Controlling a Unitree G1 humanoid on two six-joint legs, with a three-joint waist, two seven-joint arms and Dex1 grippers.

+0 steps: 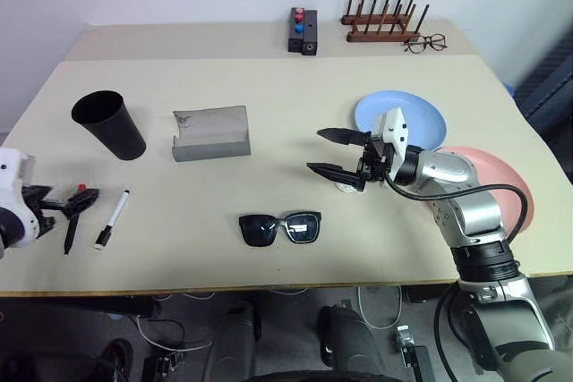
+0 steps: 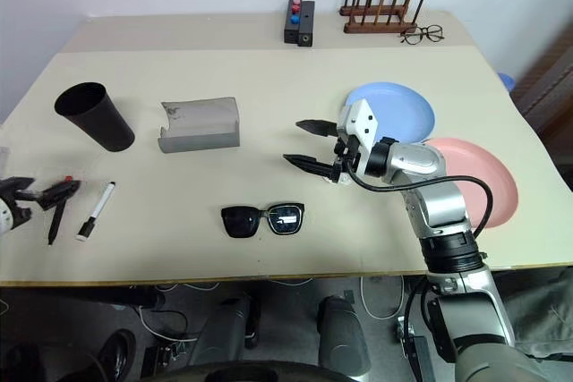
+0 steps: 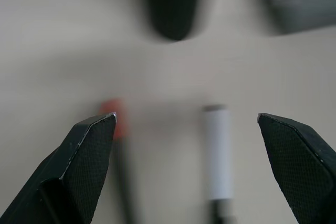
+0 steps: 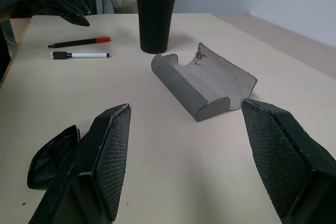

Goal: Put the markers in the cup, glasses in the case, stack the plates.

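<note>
Markers (image 1: 89, 212) lying side by side near the table's (image 1: 269, 78) left front edge, red-ended one (image 1: 75, 207) outermost, white-barrelled one (image 1: 113, 218) just inside it; cup (image 1: 109, 124) upright behind them, case (image 1: 211, 132) beside the cup toward the middle, sunglasses (image 1: 279, 227) near the front edge, blue plate (image 1: 421, 114) and pink plate (image 1: 506, 185) unstacked at the right. Left gripper (image 1: 76, 201) over the red marker, jaws wide, holding nothing; right gripper (image 1: 336, 151) mid-table, pointing left, jaws spread, empty.

Left wrist view: both markers (image 3: 173, 156) framed between the spread fingers (image 3: 86, 156). Risk judged: closing here could pinch both at once, or roll the slim barrels off toward the edge.

Right wrist view: fingers (image 4: 113, 145) apart, case (image 4: 202, 85) ahead, sunglasses (image 4: 50, 156) at one side. Risk judged: sweeping on could knock the case or cup (image 4: 155, 20).
</note>
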